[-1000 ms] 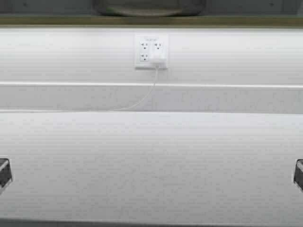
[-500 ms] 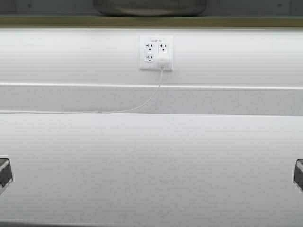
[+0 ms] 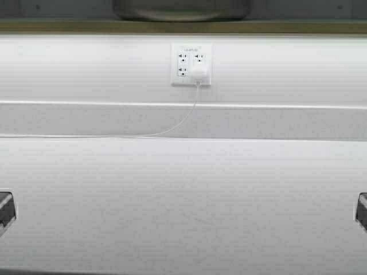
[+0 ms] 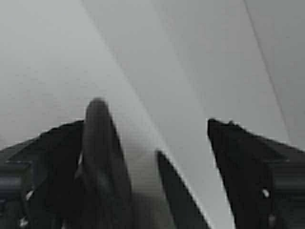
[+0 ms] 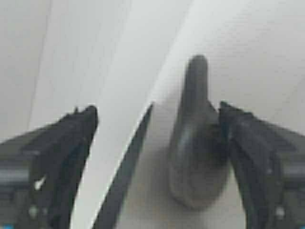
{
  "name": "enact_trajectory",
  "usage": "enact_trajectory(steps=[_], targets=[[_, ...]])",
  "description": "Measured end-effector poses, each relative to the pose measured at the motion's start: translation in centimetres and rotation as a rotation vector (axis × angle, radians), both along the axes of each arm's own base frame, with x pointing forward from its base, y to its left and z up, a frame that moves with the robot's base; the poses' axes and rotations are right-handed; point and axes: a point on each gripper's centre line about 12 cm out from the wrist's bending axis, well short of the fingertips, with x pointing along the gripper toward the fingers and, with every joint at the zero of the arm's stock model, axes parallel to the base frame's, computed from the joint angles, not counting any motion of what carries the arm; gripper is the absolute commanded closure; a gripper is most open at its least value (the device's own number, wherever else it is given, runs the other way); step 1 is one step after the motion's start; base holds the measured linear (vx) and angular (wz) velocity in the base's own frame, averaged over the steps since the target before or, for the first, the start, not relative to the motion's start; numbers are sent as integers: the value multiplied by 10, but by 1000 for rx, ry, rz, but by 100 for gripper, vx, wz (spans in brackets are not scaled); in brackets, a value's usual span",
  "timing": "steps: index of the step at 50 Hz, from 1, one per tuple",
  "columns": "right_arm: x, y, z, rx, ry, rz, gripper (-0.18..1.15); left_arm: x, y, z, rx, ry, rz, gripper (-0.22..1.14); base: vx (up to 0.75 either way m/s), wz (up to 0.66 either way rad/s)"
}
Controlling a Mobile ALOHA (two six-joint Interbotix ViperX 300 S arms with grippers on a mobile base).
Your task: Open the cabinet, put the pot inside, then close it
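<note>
Landmark: a white outlet (image 3: 191, 64) is sitting on the white wall (image 3: 86, 66), with a white plug (image 3: 199, 72) in its lower right socket.
Cord: a white cord (image 3: 182, 119) is hanging from the plug and running off to the left below the outlet.
Cabinet: its tan lower edge (image 3: 287, 26) is running across the whole view just above the outlet.
Pot: a grey rounded shape (image 3: 180, 10) is showing straight above the outlet, over the tan edge. Only its lower part is in view, so what it is holding cannot be told.
Open room: below the outlet a wide pale surface (image 3: 183, 200) is stretching from side to side with nothing standing on it.
Arms: dark robot parts are peeking in at the far left edge (image 3: 4, 209) and far right edge (image 3: 362, 211), well below the outlet.
Left gripper (image 4: 145, 126): its jaws are standing spread wide before a pale door face (image 4: 157, 57). A dark handle (image 4: 102, 157) is lying between them, close against one finger (image 4: 52, 152) and well apart from the other.
Right gripper (image 5: 157, 109): its jaws are also spread wide. A dark handle (image 5: 195, 143) is sitting between them, touching one finger (image 5: 257, 148) and apart from the other.
Door edges: a dark narrow gap is running beside each handle, in the left wrist view (image 4: 176, 191) and the right wrist view (image 5: 125, 174).
</note>
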Motion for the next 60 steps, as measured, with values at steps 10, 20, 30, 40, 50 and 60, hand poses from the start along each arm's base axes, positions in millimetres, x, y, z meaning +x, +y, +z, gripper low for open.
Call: enact_trajectory(steps=[10,20,30,40,50,60], targets=[[-10,-5,-11,-10,27,-2,-7,-16,18,-10,-20,20,42,-11,0,0],[-23,-19,-13,-14,20,-31,-7,-30,38,-13,-21,18,84,-11,0,0],[-42,-26,-5,-7,0,-32,-7,-46,43,-13,-23,10,90,-11,0,0],[-63,-34,-6,-14,1,-30,-7,-69,51,-13,-19,0,101,-10,0,0],[-79,-21,-18,-132,-8,54,7,-94,53,-20,78,3,79,15,-1,-1],[-97,17,-28,-371,-43,239,80,-127,57,-44,250,91,56,103,-6,-8]])
